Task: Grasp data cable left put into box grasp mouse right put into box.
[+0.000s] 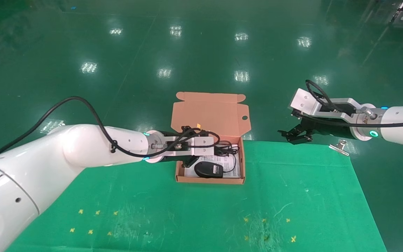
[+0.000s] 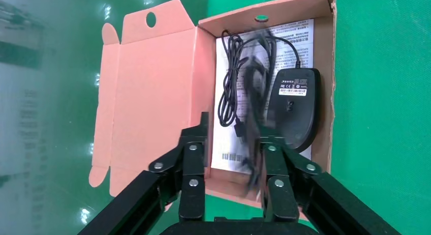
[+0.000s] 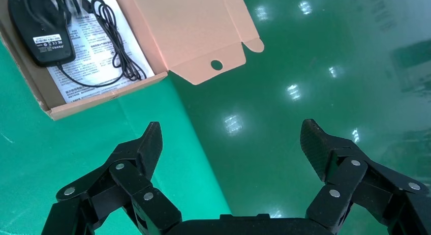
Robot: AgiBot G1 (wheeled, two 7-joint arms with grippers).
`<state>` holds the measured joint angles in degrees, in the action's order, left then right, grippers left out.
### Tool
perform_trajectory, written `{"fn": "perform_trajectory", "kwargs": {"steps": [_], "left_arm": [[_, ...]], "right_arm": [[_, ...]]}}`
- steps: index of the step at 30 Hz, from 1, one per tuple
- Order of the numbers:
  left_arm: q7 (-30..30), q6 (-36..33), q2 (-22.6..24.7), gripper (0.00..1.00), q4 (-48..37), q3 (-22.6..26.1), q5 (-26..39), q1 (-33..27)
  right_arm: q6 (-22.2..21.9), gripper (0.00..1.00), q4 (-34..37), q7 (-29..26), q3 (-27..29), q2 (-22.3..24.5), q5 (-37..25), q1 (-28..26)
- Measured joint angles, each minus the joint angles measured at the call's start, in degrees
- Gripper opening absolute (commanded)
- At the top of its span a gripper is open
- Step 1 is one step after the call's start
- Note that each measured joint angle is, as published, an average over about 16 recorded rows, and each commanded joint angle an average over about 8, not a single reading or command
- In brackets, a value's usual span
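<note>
1. The box (image 1: 240, 164) sits open at the far edge of the green worktop (image 1: 292, 196), its flap lid (image 1: 208, 112) standing up behind it with the round hole near its right corner.
2. A white printed sheet (image 2: 300, 41) lines the floor of the box.
3. The mouse (image 1: 208, 169) lies on that sheet toward the near wall, grey label up, so it rests on its back. Its thin cord (image 2: 228, 77) lies in loose loops on the sheet beside it, toward the lid.
4. The left claw (image 2: 231, 138) hangs over the left part of the box with its fingers apart. The data cable (image 2: 256, 103) shows there as a blurred dark bundle, next to one finger and over the box interior; whether the claw grips it cannot be told.
5. The right claw (image 1: 296, 134) is off to the right of the box, over the worktop's far edge, spread wide and holding nothing.
</note>
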<state>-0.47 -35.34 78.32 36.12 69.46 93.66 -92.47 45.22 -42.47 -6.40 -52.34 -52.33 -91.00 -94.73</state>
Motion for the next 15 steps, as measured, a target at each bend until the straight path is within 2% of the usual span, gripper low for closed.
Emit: {"fn": "perform_trajectory", "kwargs": {"steps": [15], "left_arm": [[-0.81,4.58,-1.58,1.0,0.47,0.03,4.01,-6.16]], "right_arm": [[-1.96,1.0,-3.87,-0.19,0.77,4.18,-2.69,-3.75]]}}
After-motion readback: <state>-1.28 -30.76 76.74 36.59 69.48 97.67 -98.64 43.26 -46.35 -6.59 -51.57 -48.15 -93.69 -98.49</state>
